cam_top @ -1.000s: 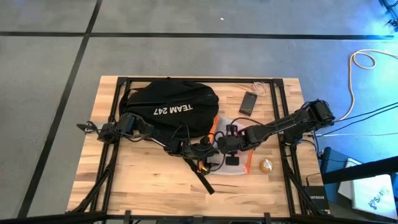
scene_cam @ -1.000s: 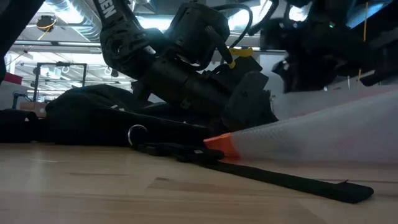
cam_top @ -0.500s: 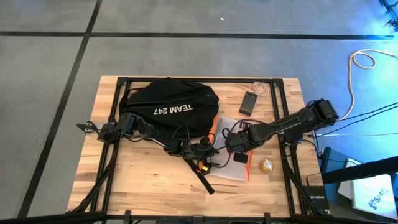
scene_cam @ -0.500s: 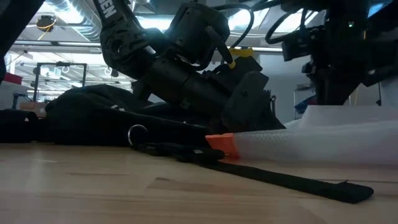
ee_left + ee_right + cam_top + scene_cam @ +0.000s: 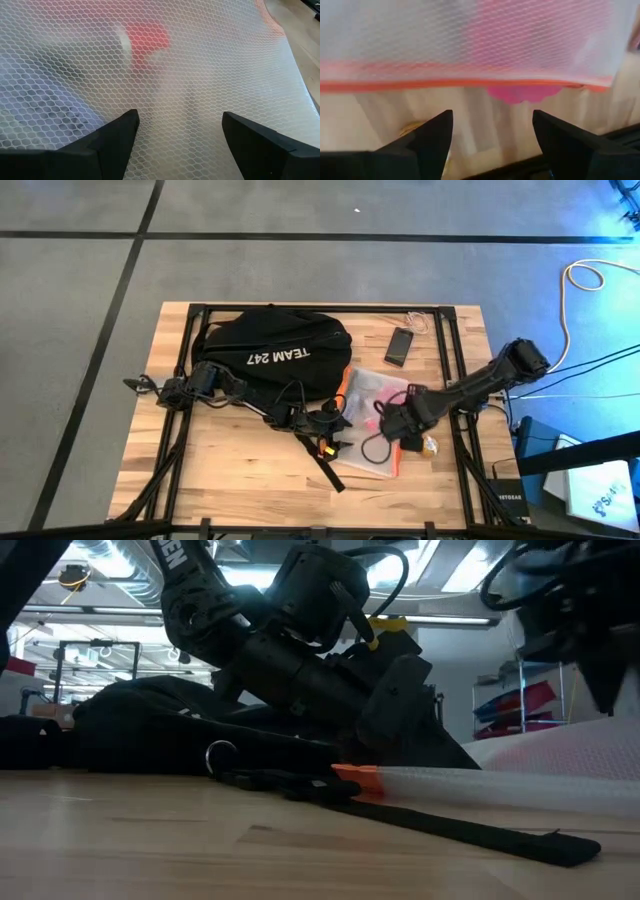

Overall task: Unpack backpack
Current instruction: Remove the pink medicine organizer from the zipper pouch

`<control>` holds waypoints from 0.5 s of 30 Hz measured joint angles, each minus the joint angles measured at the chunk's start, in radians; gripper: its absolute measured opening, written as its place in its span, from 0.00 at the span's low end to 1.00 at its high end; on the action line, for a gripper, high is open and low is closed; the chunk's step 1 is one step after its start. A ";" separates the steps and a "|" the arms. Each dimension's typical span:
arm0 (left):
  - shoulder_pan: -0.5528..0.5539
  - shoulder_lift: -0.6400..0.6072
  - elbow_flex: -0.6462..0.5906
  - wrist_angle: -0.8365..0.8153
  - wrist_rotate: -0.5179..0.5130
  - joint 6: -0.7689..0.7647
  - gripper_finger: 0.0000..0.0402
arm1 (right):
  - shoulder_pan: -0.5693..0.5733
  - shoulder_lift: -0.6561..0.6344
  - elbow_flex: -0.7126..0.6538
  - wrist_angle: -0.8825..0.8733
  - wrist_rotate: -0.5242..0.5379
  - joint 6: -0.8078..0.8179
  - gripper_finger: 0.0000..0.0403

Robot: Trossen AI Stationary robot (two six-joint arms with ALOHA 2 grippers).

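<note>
The black backpack (image 5: 272, 356) with white lettering lies at the table's far left. Beside it, to the right, a translucent white mesh pouch (image 5: 372, 418) with orange trim lies flat on the wood, with pink things and a bluish thing inside. My left gripper (image 5: 333, 427) stands open at the pouch's left edge, and mesh (image 5: 190, 65) fills the view between its fingers. My right gripper (image 5: 398, 430) hovers open over the pouch's right side. The pouch's orange-trimmed edge (image 5: 470, 82) lies beyond its fingers, apart from them. My left gripper's open fingers (image 5: 115, 137) stand low over the pouch's mesh. I cannot tell whether they touch it.
A black phone (image 5: 400, 345) lies at the far right of the table. A small golden round thing (image 5: 428, 445) sits right of the pouch. A backpack strap (image 5: 470, 830) runs across the wood toward the near edge. Bare wood shows at the near left.
My right gripper has opened and let go of the pouch, then drawn back toward the table's right edge. The pouch's raised right side has dropped, and the pouch now lies flat on the table.
</note>
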 joint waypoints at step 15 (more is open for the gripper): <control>0.000 0.000 0.000 0.003 -0.002 -0.003 0.70 | 0.065 0.000 -0.236 0.555 -0.079 0.004 0.55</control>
